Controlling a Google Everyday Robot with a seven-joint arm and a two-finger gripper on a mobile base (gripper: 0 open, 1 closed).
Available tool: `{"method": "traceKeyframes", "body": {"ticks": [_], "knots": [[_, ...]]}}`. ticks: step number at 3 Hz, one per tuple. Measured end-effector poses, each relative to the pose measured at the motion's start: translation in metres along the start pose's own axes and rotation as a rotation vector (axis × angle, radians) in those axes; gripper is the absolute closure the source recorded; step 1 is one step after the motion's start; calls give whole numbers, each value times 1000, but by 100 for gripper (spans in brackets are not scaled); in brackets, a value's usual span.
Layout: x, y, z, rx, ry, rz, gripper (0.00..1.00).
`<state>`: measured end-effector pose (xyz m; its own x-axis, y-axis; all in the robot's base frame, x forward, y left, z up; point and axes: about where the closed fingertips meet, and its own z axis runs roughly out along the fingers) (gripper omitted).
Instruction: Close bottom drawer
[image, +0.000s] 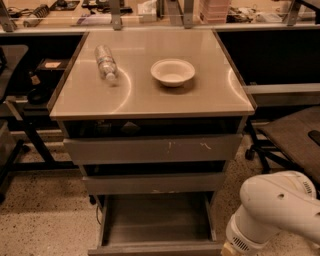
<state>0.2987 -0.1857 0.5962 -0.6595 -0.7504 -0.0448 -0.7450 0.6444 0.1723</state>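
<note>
Tool (229, 249): lower right of frame, at the end of the white arm (277, 207), just beside the drawer's right front corner; whether clenched or released cannot be told
Bottom drawer (157, 220): bottom centre of frame, pulled out, flat grey tray exposed
Worktop (150, 100): bottle (106, 62) lying upper left, white bowl (172, 71) near it, apart

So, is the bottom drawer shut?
Open: the bottom drawer is pulled out, its grey tray showing. The gripper is low beside its right front corner.
</note>
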Motion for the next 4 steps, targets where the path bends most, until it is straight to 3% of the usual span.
{"method": "traceKeyframes", "body": {"ticks": [1,2,3,4], "knots": [[0,-6,42,-19,25,45,100],[0,-6,42,-19,25,45,100],[5,-1,73,-63,40,92,100],[8,-3,129,-99,63,148,100]]}}
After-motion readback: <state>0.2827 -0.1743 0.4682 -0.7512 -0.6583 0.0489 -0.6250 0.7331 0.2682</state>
